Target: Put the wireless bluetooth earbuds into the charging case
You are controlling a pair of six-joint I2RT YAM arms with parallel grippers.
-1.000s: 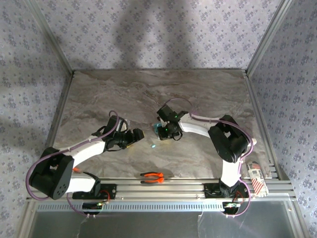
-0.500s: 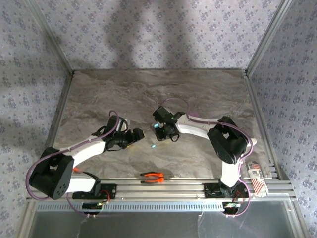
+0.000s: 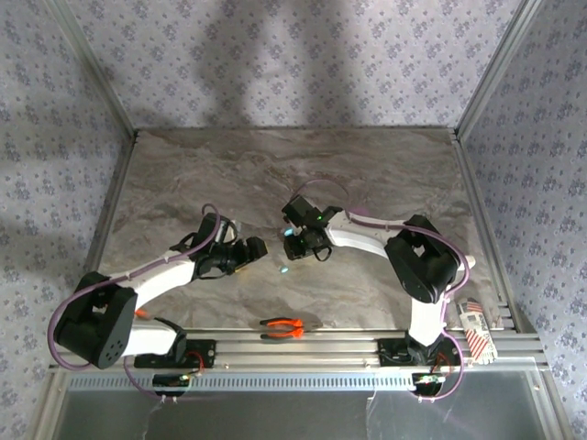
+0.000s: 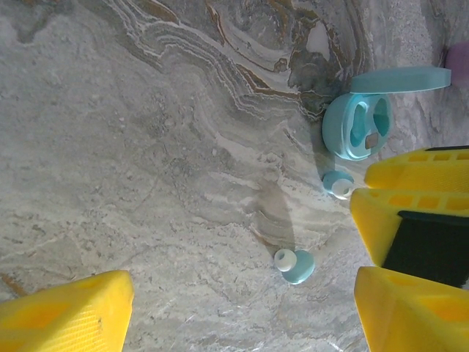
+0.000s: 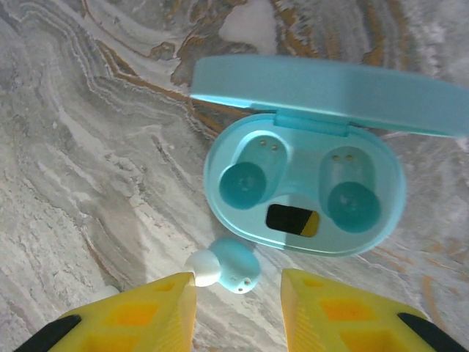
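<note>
Evidently the right tool (image 5: 236,290) was the nearer one to the work. Its yellow fingers stood spread with nothing between them, and one teal earbud (image 5: 229,268) lay on the desk (image 5: 88,147) just ahead of the gap, touching neither finger as far as could be told. That earbud sat between the tool and the open teal charging case (image 5: 304,192), just beside the case's near rim, with the lid (image 5: 330,92) raised on the far side. Its long axis ran across the gap, white tip toward one finger and rounded body toward the other. Closing as aligned would therefore, in my judgement, pinch it end to end, and a turn of the wrist may be wanted first. Both wells of the case appeared empty. The second teal earbud (image 4: 294,265) lay apart from the case, on the side toward the left tool (image 4: 242,290), which hung over the desk with its fingers wide apart and holding nothing. In the top view the two tools faced each other across this small group. Step judged in hand: lowering onto the first earbud.
</note>
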